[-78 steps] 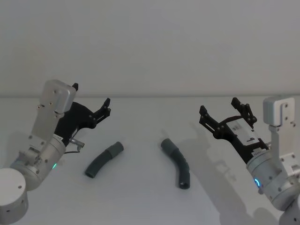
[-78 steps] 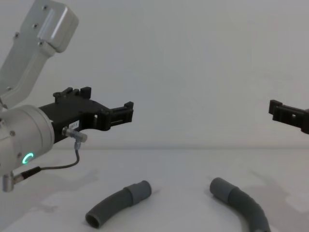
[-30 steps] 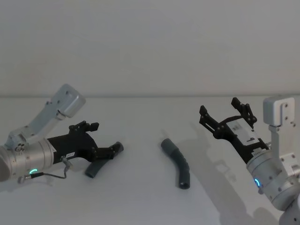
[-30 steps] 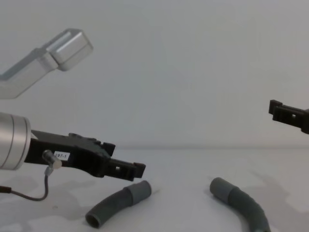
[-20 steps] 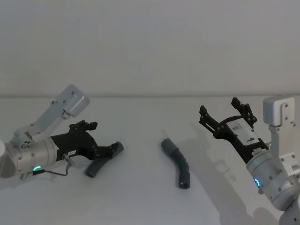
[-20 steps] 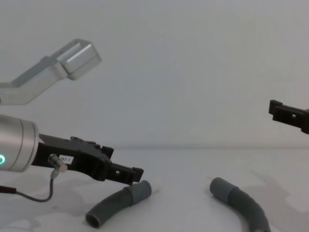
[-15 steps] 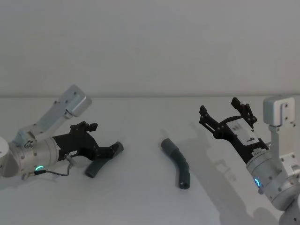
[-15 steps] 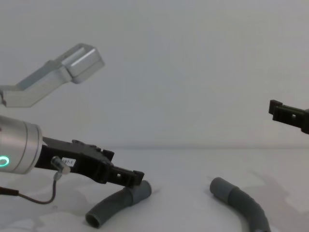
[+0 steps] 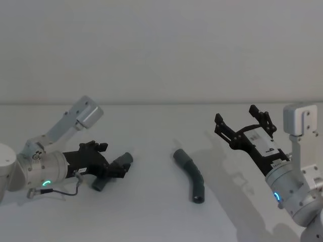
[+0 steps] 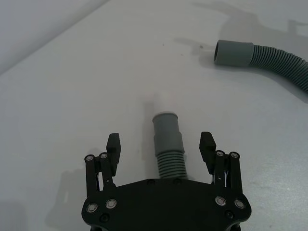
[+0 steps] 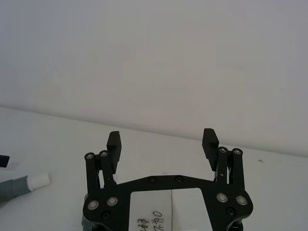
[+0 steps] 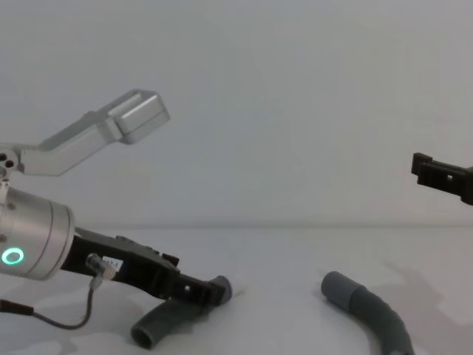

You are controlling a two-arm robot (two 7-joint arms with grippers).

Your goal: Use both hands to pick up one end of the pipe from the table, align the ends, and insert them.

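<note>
Down low, left gripper (image 10: 160, 140) open astride the white-tipped hose piece (image 10: 166, 126) on the worktop (image 9: 151, 214), right gripper (image 11: 162, 139) open, raised.

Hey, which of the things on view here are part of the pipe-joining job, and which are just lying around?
In the job:
white-tipped hose piece
left claw, open, fingers either side of that piece
socket hose piece, lying apart
right claw, open, raised at the right
table

Just there:
grey wall behind
</note>
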